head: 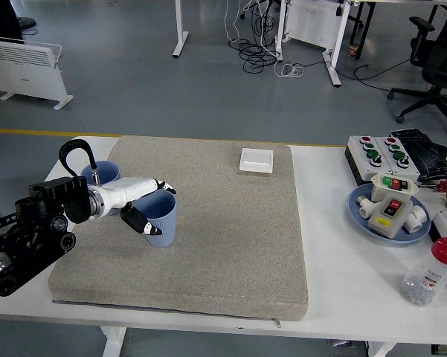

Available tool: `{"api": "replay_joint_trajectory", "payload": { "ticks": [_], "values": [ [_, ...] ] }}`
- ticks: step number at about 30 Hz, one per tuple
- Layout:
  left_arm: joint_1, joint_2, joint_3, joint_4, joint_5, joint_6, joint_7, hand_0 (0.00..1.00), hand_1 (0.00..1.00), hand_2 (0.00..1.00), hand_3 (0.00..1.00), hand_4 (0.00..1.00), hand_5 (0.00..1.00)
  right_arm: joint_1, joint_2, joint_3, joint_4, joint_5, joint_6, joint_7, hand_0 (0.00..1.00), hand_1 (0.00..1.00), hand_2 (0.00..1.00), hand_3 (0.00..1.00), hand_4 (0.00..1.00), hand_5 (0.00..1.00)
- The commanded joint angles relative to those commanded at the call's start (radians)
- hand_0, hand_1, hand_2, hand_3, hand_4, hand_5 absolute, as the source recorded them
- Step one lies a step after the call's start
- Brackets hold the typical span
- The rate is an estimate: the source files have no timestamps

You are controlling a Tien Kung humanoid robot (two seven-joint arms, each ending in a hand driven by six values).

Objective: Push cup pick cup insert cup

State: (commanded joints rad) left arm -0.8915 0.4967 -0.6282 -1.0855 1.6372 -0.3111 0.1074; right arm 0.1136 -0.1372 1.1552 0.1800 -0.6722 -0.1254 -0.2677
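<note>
A blue cup (pixel 165 225) stands upright on the left part of the grey mat (pixel 230 238). My left hand (pixel 158 210) comes in from the left and is closed around it, white fingers (pixel 162 187) over the far rim and the thumb against its near left side. A second blue cup (pixel 103 173) stands upright just behind and to the left, partly hidden by my forearm. The right arm is not in view.
A small white box (pixel 256 160) lies at the mat's far edge. On the right of the table are a button box (pixel 387 152), a blue plate (pixel 357 212) with switch parts and a red-capped bottle (pixel 433 272).
</note>
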Motion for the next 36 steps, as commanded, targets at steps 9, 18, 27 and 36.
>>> {"api": "replay_joint_trajectory", "payload": {
  "ticks": [9,18,27,36],
  "values": [
    [0.005,0.008,-0.02,-0.021,-0.026,-0.004,0.001,0.461,0.542,0.562,0.509,0.654,0.061,0.001,0.001,0.0,0.0,0.003,0.0,0.001,0.723,0.648,0.644,0.574,0.12,0.466],
    [0.022,0.065,-0.132,-0.169,-0.034,-0.038,0.061,0.447,0.497,0.495,0.468,0.564,0.056,0.001,0.0,0.002,0.0,0.005,-0.001,0.003,0.723,0.648,0.644,0.574,0.12,0.466],
    [-0.049,0.145,-0.247,-0.218,-0.021,-0.067,0.106,0.473,0.485,0.478,0.442,0.513,0.021,-0.001,0.0,0.003,0.0,0.003,-0.001,0.001,0.723,0.647,0.644,0.574,0.12,0.466],
    [-0.12,0.153,-0.23,-0.077,0.011,-0.078,0.111,0.471,0.489,0.484,0.448,0.533,0.033,-0.004,0.0,0.0,0.0,0.01,-0.002,0.001,0.723,0.647,0.644,0.574,0.12,0.466]
  ]
}}
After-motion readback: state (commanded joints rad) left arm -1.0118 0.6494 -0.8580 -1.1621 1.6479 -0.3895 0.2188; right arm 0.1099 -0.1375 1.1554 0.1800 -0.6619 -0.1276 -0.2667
